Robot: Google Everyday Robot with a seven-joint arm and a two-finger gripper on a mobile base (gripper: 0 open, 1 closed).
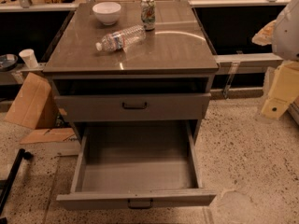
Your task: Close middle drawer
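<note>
1. At the right edge of the camera view, over the speckled floor [247, 139]: the pale claw [274, 101], beside the cabinet [209, 85] and well apart from it. Cannot tell whether spread or pressed together.
2. Low in the middle of the same view: the middle drawer [93, 199], standing far out beneath the top drawer [93, 107]. Bare grey box open to sight, with nothing in it. Front panel nearest the camera, with a small dark handle [140, 203] at its centre.
3. From the claw, down and to the left of the view. Long axis of the front panel side to side across the view; line of travel at right angles to that, away from the camera and into the cabinet.
4. Judged from this: face to be pushed turned toward the camera, while the claw hangs off to the side and farther back than that face. Likely first need: bring the claw round to the near side of the panel, close to the handle, then press straight in. An off-centre push on so wide a front may skew the box in its runners.
5. Up on the worktop [173, 50]: a bottle [120, 38] lying on its side, a white bowl [107, 12] and a can [148, 13], all well above the drawer's path.
</note>
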